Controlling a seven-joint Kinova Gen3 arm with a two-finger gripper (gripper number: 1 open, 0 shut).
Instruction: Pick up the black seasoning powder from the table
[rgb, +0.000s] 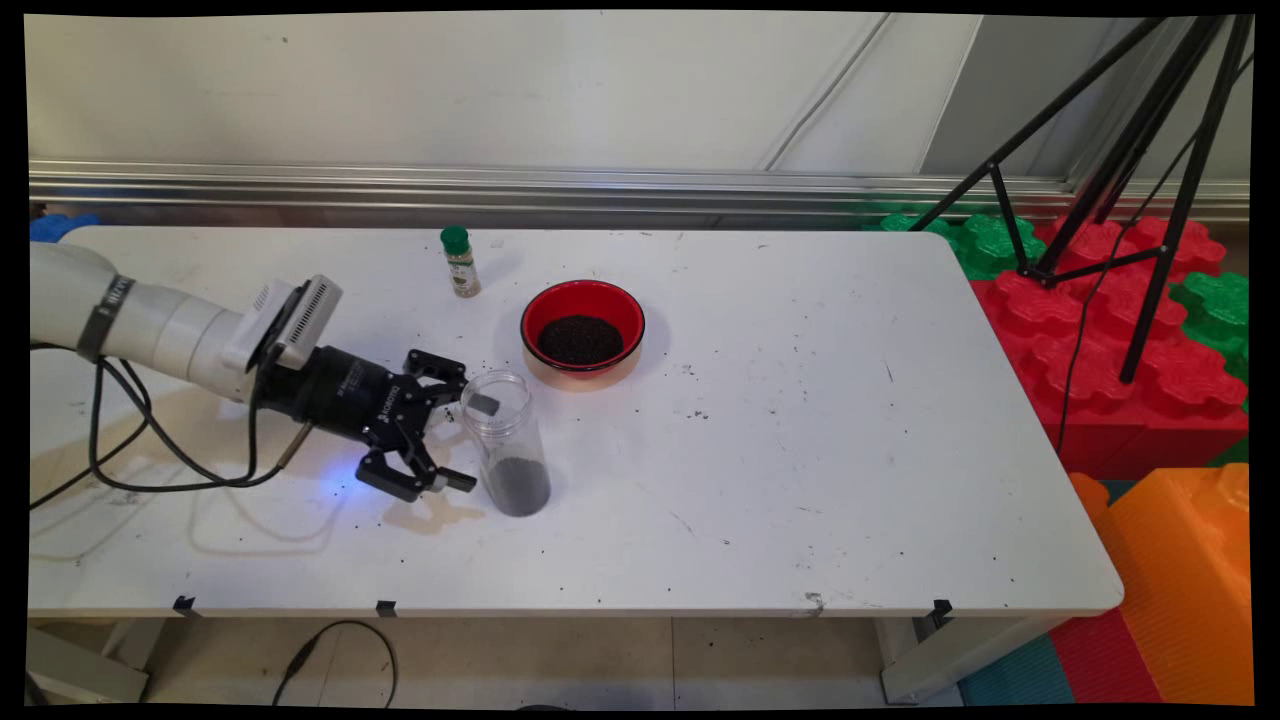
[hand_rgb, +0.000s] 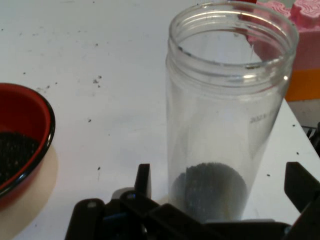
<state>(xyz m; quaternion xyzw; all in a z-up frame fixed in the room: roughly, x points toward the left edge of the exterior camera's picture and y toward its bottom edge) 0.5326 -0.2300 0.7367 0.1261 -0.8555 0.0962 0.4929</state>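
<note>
Reaching in from the left of the frame, the pincer (rgb: 462, 440) stands open, its fingers spread on either side of a clear jar (rgb: 506, 440) without clamping it; the jar stands upright at centre-left on the white table (rgb: 800, 450), lidless, with dark grains at its bottom; a red bowl (rgb: 582, 330) of dark grains sits just up-right; a green-capped spice bottle (rgb: 460, 262) stands farther back.

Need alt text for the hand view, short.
A clear open jar with dark grains at its bottom stands upright on a white table, between the open gripper's black fingers. A red bowl of dark grains sits at the left edge.
</note>
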